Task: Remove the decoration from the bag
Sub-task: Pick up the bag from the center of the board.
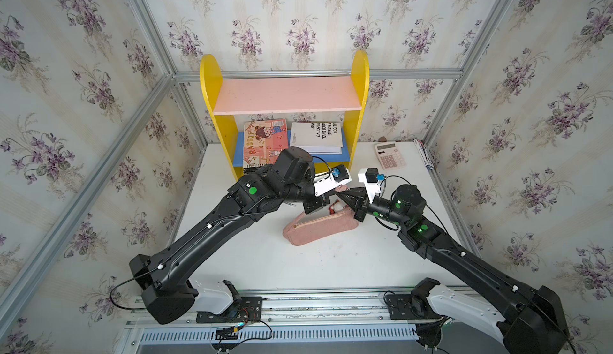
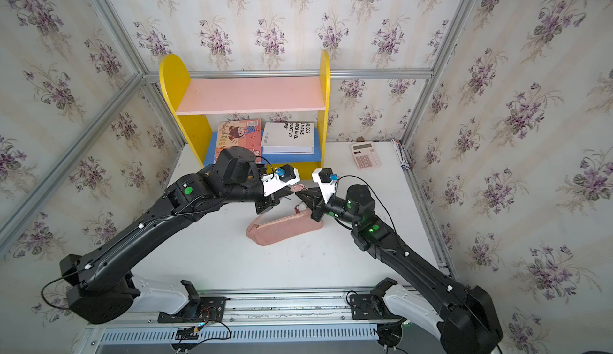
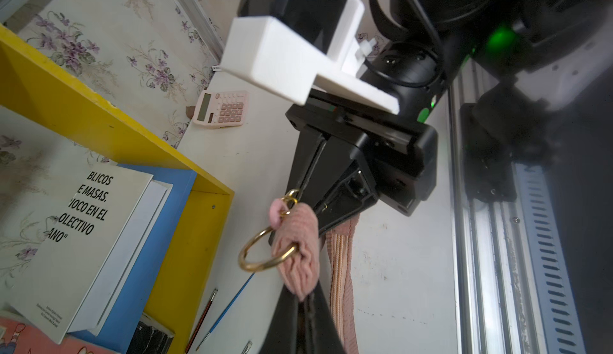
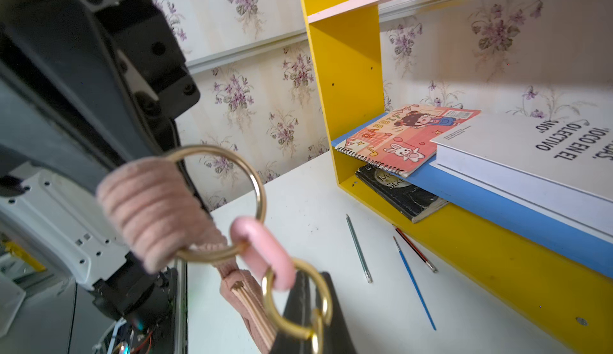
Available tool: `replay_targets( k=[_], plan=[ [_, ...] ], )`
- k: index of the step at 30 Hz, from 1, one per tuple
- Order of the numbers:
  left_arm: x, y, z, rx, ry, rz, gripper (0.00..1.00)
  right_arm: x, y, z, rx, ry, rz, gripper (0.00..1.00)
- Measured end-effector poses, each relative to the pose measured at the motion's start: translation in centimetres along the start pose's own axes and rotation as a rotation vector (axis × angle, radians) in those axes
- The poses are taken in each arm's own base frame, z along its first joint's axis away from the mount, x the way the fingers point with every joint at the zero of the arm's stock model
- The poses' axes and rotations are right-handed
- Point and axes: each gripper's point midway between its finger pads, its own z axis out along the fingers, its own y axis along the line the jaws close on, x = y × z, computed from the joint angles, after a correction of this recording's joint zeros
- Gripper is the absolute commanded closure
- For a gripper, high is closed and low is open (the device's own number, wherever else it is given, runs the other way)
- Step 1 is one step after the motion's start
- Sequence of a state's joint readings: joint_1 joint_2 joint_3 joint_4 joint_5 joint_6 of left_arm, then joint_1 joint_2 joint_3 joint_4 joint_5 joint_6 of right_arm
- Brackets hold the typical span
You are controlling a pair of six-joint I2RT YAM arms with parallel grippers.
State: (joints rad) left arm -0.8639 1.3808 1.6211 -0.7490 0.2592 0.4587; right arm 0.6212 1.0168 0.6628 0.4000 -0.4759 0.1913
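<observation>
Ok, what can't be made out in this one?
- Plush toy: tiny in both top views, half-covered by the left gripper and right gripper; absent from wrist views.
- Toy's clasp: unseen anywhere; the ring chain runs off the right wrist view's lower edge.
- Strap end: blurred inside the left gripper, left wrist view.
- Black book title: right wrist view, mostly covered by the notebook.

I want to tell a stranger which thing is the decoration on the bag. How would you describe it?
Start at the yellow shelf at the back; in front of it, on the white table, is a dusty-pink bag. At the bag's far edge sits the decoration: a tiny figure whose white head and red body stand out against the pink fabric.
</observation>
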Motion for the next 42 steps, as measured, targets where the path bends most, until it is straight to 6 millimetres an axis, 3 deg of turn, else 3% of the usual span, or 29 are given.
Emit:
replay_targets(
  k=[5, 10, 15, 23, 29, 42],
  plan=[
    [-0.2, 2.5, -0.4, -0.111, -0.007, -0.131, 0.76, -0.6, -1.0, 0.6, 0.102, -0.086, 0.124, 1.00],
    [-0.2, 4.6, -2.4, -0.207, -0.061, -0.328, 0.60, -0.9, -2.4, 1.0, 0.252, -0.132, 0.277, 1.00],
    [1.3, 2.3, -2.7, -0.122, -0.113, -0.500, 0.54, -0.2, -3.4, 1.0, 0.378, -0.172, 0.393, 1.00],
    [4.7, -2.3, 0.9, 0.114, -0.129, -0.674, 0.38, 1.1, -4.2, 1.0, 0.461, -0.162, 0.453, 1.00],
    [4.5, -3.4, 2.2, 0.210, -0.179, -0.670, 0.36, 0.8, -3.8, 1.0, 0.449, -0.165, 0.471, 1.00],
    [5.0, -3.8, 4.0, 0.307, -0.178, -0.595, 0.44, 0.1, -2.3, 1.3, 0.381, -0.156, 0.530, 1.00]
  ],
)
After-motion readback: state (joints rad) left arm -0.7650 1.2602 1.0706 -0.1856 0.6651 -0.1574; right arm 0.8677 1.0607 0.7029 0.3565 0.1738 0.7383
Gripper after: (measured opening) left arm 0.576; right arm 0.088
